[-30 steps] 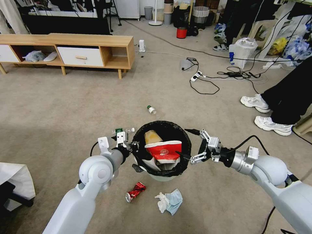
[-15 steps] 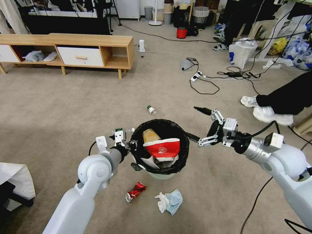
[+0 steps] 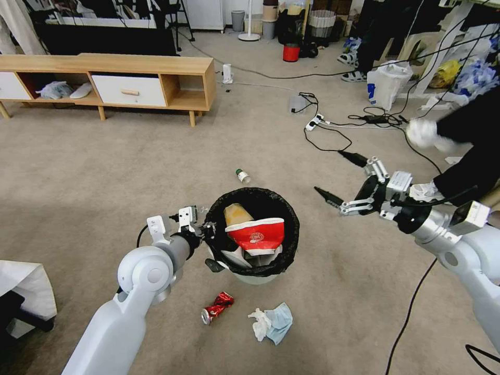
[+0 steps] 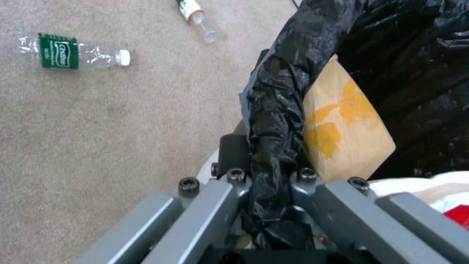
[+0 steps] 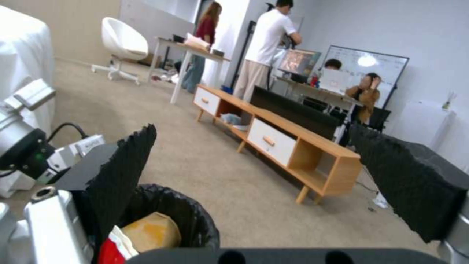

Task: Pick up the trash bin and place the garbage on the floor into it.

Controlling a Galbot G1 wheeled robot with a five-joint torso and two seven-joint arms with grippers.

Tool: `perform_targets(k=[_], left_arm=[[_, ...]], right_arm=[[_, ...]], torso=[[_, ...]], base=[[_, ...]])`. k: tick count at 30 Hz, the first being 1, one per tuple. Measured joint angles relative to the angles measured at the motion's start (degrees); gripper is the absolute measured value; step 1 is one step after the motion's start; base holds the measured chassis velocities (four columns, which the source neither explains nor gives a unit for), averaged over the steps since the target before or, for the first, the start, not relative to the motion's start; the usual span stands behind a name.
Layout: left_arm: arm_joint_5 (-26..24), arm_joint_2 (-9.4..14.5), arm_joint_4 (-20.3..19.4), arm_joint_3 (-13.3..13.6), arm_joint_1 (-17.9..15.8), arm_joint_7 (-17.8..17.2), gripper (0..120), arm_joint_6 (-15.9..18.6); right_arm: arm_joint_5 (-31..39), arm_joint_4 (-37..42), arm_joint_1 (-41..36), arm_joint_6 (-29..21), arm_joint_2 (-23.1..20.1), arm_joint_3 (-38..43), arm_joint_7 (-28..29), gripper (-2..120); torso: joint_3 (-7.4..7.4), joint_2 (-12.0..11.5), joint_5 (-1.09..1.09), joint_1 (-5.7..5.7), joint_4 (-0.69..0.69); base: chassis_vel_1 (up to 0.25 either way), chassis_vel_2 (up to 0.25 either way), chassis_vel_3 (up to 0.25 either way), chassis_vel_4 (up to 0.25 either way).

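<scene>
The bin sits at lower centre of the head view on the carpet, holding a red carton and a brown bag. The left end effector is clenched on the bin's black-lined rim at its left side. The right end effector hangs right of the bin, apart from it, fingers spread and holding nothing. A crushed can and a tissue with mask lie just below the bin; one bottle lies above it, another nearby.
</scene>
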Motion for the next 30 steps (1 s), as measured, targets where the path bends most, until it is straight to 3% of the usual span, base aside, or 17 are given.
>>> perform_targets(k=[30], left_arm=[[-0.87, 1.21, -3.58, -4.53, 1.41, -0.40, 3, 0.06]], right_arm=[[-8.58, -9.23, -5.61, -2.65, 1.98, 0.29, 1.32, 100]], torso=[[0.00, 0.00, 0.00, 0.00, 0.01]], base=[[0.000, 0.000, 0.000, 0.000]])
